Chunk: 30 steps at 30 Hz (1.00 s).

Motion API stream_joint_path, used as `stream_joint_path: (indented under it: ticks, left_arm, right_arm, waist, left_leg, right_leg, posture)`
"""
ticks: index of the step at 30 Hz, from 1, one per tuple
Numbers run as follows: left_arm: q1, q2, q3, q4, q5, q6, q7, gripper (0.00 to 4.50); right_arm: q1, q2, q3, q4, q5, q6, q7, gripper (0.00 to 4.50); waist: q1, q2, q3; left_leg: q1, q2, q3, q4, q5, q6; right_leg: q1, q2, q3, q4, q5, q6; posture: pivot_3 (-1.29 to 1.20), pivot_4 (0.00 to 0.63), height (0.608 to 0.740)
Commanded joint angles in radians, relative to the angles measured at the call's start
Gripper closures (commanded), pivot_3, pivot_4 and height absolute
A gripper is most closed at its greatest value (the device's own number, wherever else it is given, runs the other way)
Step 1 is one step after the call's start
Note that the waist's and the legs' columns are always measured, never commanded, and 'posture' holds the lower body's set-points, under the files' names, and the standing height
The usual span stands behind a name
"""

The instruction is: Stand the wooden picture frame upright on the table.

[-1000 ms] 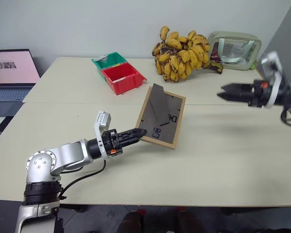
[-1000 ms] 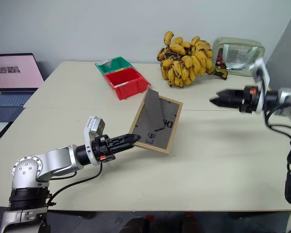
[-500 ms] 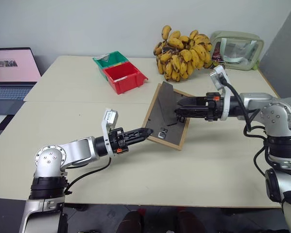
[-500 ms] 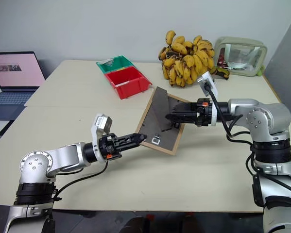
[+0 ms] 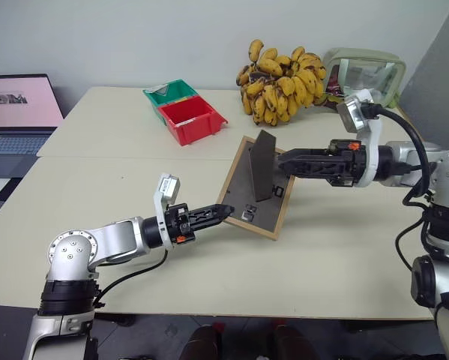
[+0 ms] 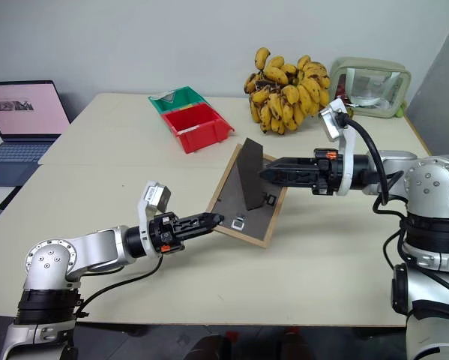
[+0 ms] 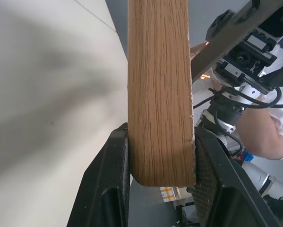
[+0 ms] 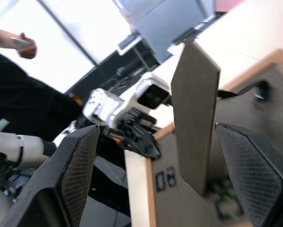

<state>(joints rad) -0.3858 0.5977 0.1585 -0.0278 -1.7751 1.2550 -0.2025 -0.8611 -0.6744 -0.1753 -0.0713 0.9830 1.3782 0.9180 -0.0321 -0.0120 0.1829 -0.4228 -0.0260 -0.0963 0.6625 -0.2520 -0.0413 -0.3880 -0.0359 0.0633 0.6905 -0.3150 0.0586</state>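
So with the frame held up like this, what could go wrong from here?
The left end effector pinches the frame only at one corner, so it may twist or slip. The stand sits just beyond the right end effector's open fingers; pulled too far, it might strain. Set down tilted, the frame may tip onto the table.

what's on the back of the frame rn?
On the frame's dark back: a fold-out stand swung out, small white marks near the lower edge. The picture side faces away, unseen.
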Motion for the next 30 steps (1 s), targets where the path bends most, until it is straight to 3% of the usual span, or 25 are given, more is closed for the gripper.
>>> stream_joint_path:
  ticks: [1, 6, 7, 10, 13, 18, 26, 30]
  left_arm:
    - [-0.007, 0.009, 0.011, -0.027, -0.076, -0.03, 0.009, 3.18]
    - [0.006, 0.031, 0.013, -0.022, -0.14, -0.052, 0.045, 3.18]
    - [0.008, 0.034, 0.009, -0.024, -0.146, -0.054, 0.049, 3.18]
    - [0.004, 0.029, -0.017, -0.025, -0.182, -0.071, 0.076, 3.18]
    - [-0.013, 0.004, -0.022, -0.014, -0.197, -0.078, 0.094, 3.18]
    - [-0.028, -0.015, -0.015, -0.012, -0.197, -0.066, 0.099, 3.18]
    - [0.008, -0.048, 0.002, -0.041, -0.197, -0.06, 0.121, 3.18]
    - [0.013, -0.065, 0.003, -0.042, -0.197, -0.064, 0.135, 3.18]
  right_arm:
    - [0.115, -0.177, 0.06, -0.066, -0.215, -0.303, 0.084, 0.39]
    - [0.368, -0.334, 0.086, -0.047, -0.634, -1.048, 0.144, 0.39]
    - [0.422, -0.345, 0.118, 0.015, -0.768, -1.338, 0.109, 0.39]
    - [0.415, -0.295, 0.178, 0.221, -1.056, -1.933, -0.088, 0.39]
    - [0.283, -0.208, 0.21, 0.383, -1.31, -2.296, -0.354, 0.39]
    - [0.145, -0.132, 0.271, 0.569, -1.59, -2.519, -0.637, 0.39]
    - [0.023, -0.073, 0.34, 0.643, -1.797, -2.653, -0.888, 0.39]
    - [-0.014, -0.068, 0.365, 0.646, -1.866, -2.663, -0.976, 1.03]
  waist:
    - [0.003, 0.0, 0.0]
    - [0.002, 0.0, 0.0]
    - [-0.001, 0.0, 0.0]
    - [-0.008, 0.0, 0.0]
    - [-0.027, 0.0, 0.001]
    - [-0.026, -0.002, 0.0]
    - [-0.022, -0.002, 0.0]
    - [-0.024, -0.002, 0.0]
  left_leg:
    - [0.0, -0.001, 0.0, 0.0, 0.0, 0.0]
    - [0.0, -0.001, 0.001, 0.0, 0.0, 0.0]
    - [0.0, -0.001, 0.001, 0.0, 0.0, 0.0]
    - [0.003, 0.001, 0.005, 0.0, 0.0, 0.0]
    - [0.008, 0.001, 0.013, 0.0, 0.003, -0.003]
    - [0.009, 0.002, 0.01, 0.0, 0.008, -0.006]
    - [0.009, 0.002, 0.008, 0.0, 0.008, -0.007]
    - [0.009, 0.002, 0.008, 0.0, 0.008, -0.008]
  right_leg:
    - [0.0, 0.0, 0.0, 0.0, 0.0, 0.0]
    - [0.0, 0.0, 0.0, 0.0, 0.0, 0.0]
    - [0.0, 0.0, 0.0, 0.0, 0.0, 0.001]
    - [0.001, 0.001, 0.003, 0.001, 0.0, 0.001]
    - [0.001, 0.002, 0.009, 0.007, 0.0, 0.001]
    - [0.001, 0.008, 0.009, 0.009, 0.001, 0.001]
    - [0.001, 0.008, 0.009, 0.009, 0.001, 0.0]
    - [0.001, 0.009, 0.009, 0.009, 0.001, 0.0]
  posture:
    - [0.0, 0.15, 0.74]
    - [0.0, 0.15, 0.74]
    - [0.0, 0.15, 0.74]
    - [0.0, 0.15, 0.74]
    - [0.0, 0.15, 0.74]
    - [0.0, 0.15, 0.74]
    - [0.0, 0.15, 0.74]
    - [0.0, 0.15, 0.74]
